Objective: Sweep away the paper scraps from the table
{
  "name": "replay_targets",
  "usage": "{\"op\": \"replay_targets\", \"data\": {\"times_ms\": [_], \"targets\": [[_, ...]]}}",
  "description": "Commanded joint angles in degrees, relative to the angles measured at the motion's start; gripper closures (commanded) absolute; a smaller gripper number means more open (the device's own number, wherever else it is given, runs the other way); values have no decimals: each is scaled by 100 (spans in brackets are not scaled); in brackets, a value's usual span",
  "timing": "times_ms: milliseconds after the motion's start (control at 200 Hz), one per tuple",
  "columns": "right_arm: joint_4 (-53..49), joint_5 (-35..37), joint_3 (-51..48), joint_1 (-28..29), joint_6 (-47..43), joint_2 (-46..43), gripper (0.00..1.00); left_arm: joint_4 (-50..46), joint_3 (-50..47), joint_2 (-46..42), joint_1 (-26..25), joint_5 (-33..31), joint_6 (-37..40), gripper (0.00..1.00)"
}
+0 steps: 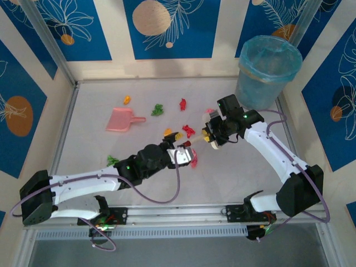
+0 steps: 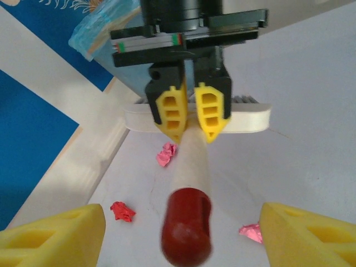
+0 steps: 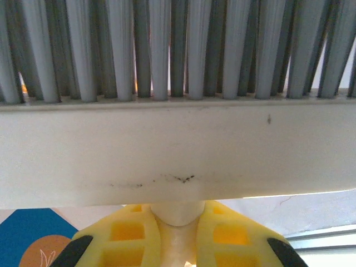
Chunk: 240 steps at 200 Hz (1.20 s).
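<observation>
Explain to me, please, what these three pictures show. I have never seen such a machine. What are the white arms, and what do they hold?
Two robot arms stand at the near edge of a white table. One picture looks down from above; the other two come from cameras on each wrist. The right gripper is shut on the pale handle of a brush, whose grey bristles show close up in its own wrist picture. The left gripper is open, facing the handle's red tip. On the table lie small coloured paper scraps, a pink dustpan and a blue bin.

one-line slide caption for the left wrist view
Right gripper clamps the brush handle above scattered paper scraps on the table.
</observation>
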Motion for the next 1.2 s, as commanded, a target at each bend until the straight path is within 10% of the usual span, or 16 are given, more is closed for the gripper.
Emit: {"op": "replay_targets", "data": {"times_ms": [0, 480, 1000, 1195], "targets": [[18, -189, 89, 46, 70, 7, 100, -292, 307, 88, 83, 361, -116, 30], [169, -292, -44, 91, 94, 19, 100, -770, 882, 637, 377, 830, -425, 47], [169, -274, 18, 174, 80, 112, 100, -439, 755, 755, 403, 533, -463, 100], [534, -407, -89, 174, -181, 40, 100, -213, 678, 570, 427, 206, -789, 100]]}}
